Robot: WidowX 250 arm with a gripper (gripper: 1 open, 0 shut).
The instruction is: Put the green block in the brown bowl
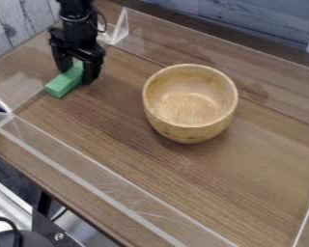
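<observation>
Black pincer [77,69] points straight down at far-left of the wooden desk [157,183], jaws spread wide w/ the far end of the green block [62,83] between them; can't tell if fingers touch it, nothing gripped. Block lies flat on the desk, its near end sticking out toward front-left of the pincer. Brown bowl [189,101] sits upright & empty mid-desk, well apart to the right of block & pincer.

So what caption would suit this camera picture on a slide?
Open gripper lowered over the green block, brown bowl waiting empty nearby.
</observation>
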